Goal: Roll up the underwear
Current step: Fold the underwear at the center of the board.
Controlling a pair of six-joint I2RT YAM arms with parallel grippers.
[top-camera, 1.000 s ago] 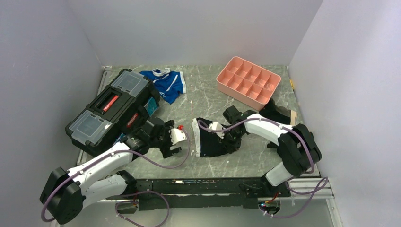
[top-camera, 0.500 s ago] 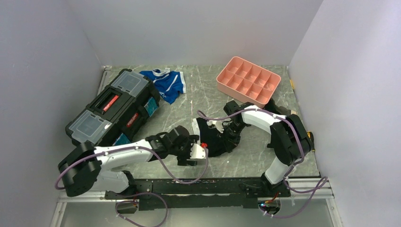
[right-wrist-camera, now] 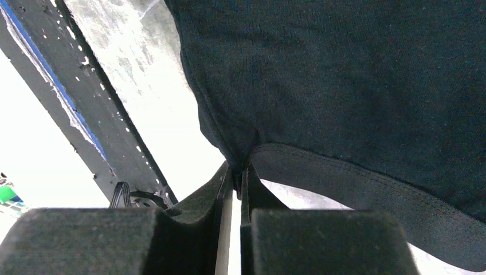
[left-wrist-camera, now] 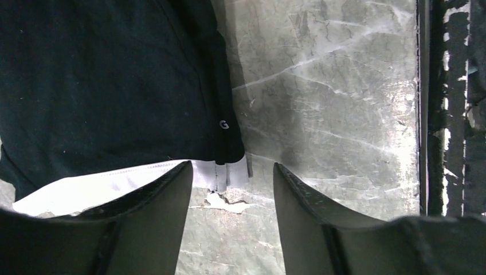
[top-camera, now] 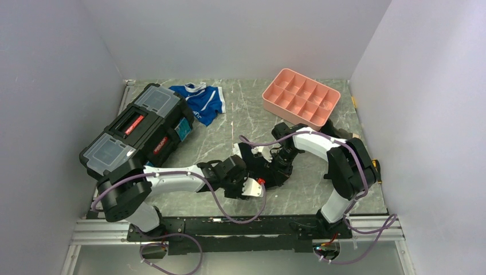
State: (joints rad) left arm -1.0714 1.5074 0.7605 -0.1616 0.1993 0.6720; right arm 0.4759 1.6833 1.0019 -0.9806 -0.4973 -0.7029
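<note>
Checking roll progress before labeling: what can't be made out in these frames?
Top view: underwear mostly under left arm and right arm; roll progress unclear.
Left wrist: only a "G" of the lettering shows; cloth runs off top and left edges.
Right wrist: right hand pinches a fold; rest cut off by the frame.
Top view: dark item near the tray, half behind the right arm, unidentifiable.

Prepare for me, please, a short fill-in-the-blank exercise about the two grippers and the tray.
1. The right gripper is ____ on the hem of the black underwear.
2. The left gripper is ____, above a corner of the underwear.
3. The tray with many compartments is ____ in colour.
Missing words: shut; open; pink.
</note>
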